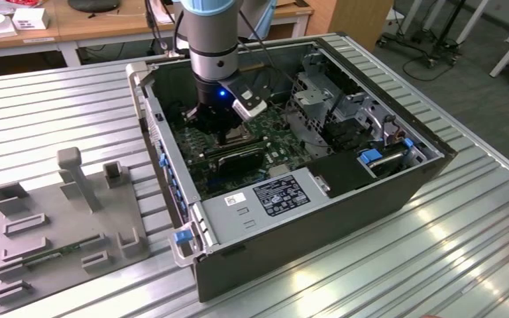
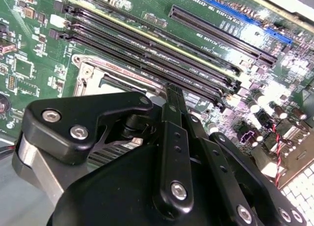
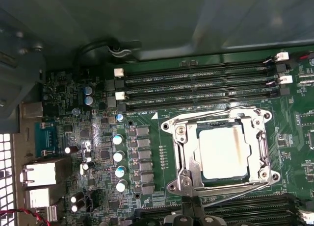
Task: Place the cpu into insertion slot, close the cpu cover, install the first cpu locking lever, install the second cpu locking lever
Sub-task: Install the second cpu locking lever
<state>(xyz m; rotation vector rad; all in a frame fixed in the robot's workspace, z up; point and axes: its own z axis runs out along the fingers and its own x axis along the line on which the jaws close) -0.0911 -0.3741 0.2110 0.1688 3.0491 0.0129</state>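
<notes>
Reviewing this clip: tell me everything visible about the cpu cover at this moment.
In the first wrist view the cpu cover is a thin silvery metal frame with a square cut-out, lying flat and closed over the insertion slot on the green motherboard. The pale cpu shows through its opening. Screws sit at the corners, and thin wire levers run along its edges. The gripper is beside one edge.

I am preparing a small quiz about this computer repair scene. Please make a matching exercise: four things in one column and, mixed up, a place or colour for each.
Things:
1. chip
2. cover frame
3. memory slots
4. grey holder stand

Descriptions:
A. long, black, beside the socket
B. on the metal table, outside the computer case
C. pale square in the socket's middle
D. silvery metal, lying around the chip

Pairs: 1-C, 2-D, 3-A, 4-B
</notes>
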